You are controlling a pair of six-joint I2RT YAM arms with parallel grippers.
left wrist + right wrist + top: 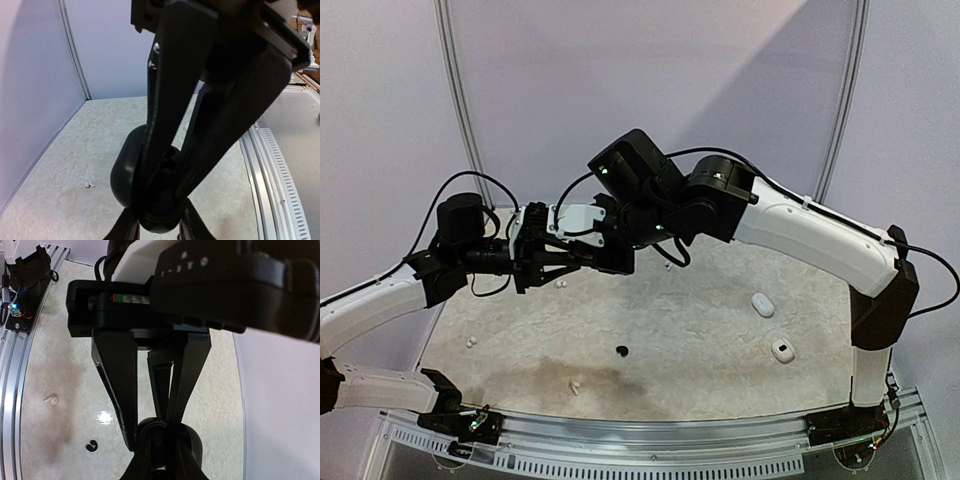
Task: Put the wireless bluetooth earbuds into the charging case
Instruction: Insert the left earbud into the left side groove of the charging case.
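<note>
Left pincer clamps a smooth black oval case; right pincer state unclear.

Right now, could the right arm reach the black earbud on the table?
Probably not yet: its jaws are at the black charging case the left gripper holds aloft. The black earbud itself lies uncovered.

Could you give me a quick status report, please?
Left gripper shut on black case, midair. Right gripper tips at the case, grip unclear. Black earbud and white earbud loose on table. Nothing blocking.
</note>
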